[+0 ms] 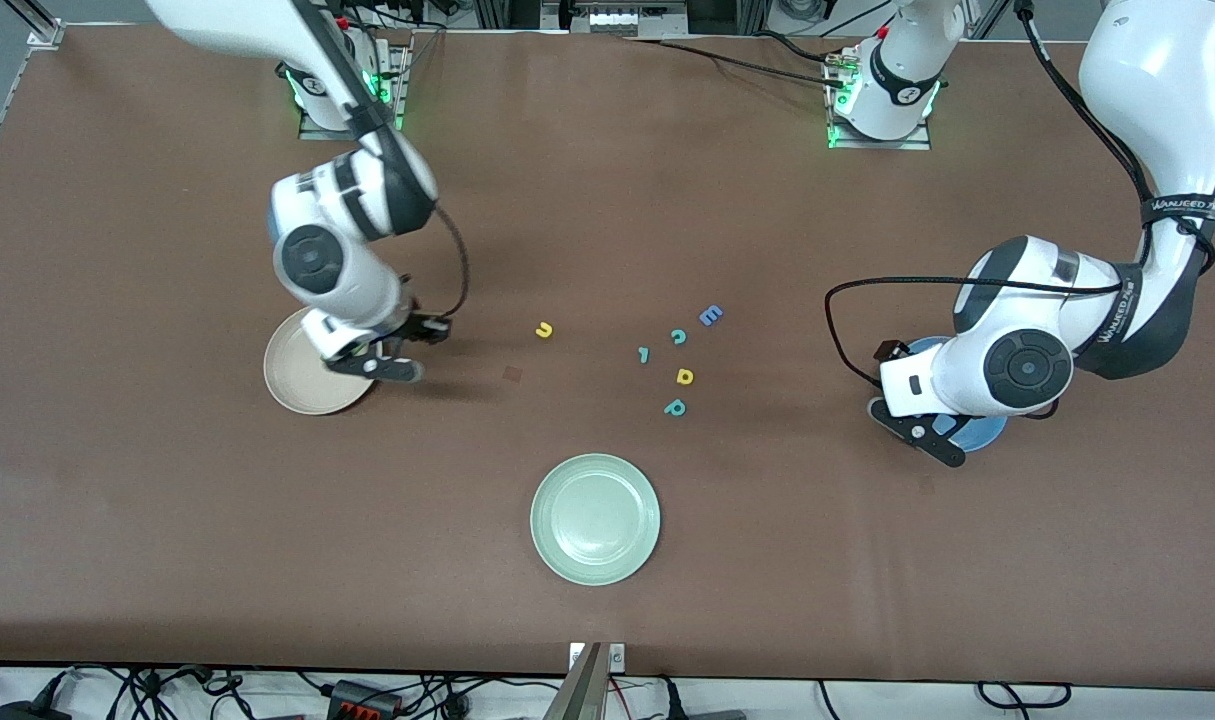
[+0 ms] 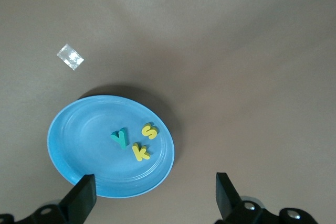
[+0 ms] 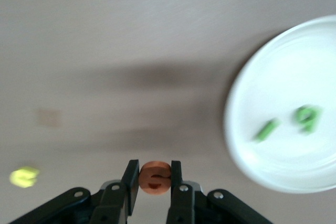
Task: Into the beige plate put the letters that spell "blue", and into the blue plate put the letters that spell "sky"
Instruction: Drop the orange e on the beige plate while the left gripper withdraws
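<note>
Orange "e" [image 3: 155, 176] sits pinched between the right gripper [image 3: 155, 182] fingers, over the table just beside the beige plate [image 3: 247, 145], which holds green "l" [image 3: 267, 129] and "b" [image 3: 307, 117]. Yellow "u" [image 1: 543, 330] lies mid-table. Left gripper [image 2: 155, 195] hangs wide apart, empty, above the blue plate [image 2: 79, 140] holding "s" [image 2: 149, 130], "k" [image 2: 140, 152], "y" [image 2: 121, 138].

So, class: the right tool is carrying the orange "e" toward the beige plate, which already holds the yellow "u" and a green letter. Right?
Not quite. In the right wrist view the beige plate holds two green letters; the yellow "u" lies on the table. The right tool does grip the orange "e".
</note>
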{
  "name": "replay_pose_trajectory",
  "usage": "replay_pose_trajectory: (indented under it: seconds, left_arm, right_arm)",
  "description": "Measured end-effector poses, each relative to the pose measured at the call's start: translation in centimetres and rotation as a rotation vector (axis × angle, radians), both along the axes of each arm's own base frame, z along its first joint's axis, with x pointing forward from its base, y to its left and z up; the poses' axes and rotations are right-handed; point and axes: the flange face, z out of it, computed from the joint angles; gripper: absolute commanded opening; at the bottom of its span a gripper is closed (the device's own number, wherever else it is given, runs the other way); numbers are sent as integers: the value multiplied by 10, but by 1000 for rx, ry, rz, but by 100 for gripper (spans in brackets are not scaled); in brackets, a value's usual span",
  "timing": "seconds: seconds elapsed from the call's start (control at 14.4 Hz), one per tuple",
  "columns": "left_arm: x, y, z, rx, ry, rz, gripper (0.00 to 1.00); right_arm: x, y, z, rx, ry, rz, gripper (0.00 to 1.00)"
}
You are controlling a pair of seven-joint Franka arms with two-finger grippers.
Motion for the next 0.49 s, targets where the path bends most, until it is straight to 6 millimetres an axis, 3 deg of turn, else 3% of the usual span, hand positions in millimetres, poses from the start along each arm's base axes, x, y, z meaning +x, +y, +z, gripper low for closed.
replay_pose_trajectory:
  seconds: [0.21,0.49]
  left_arm:
    - [2,-15,13,19,-22,58,100]
    - [5,-29,39,61,-43,191,100]
  right_arm:
    - [15,-71,-13,13,35,56,20]
    - [21,-132,-31,-28,61,154,20]
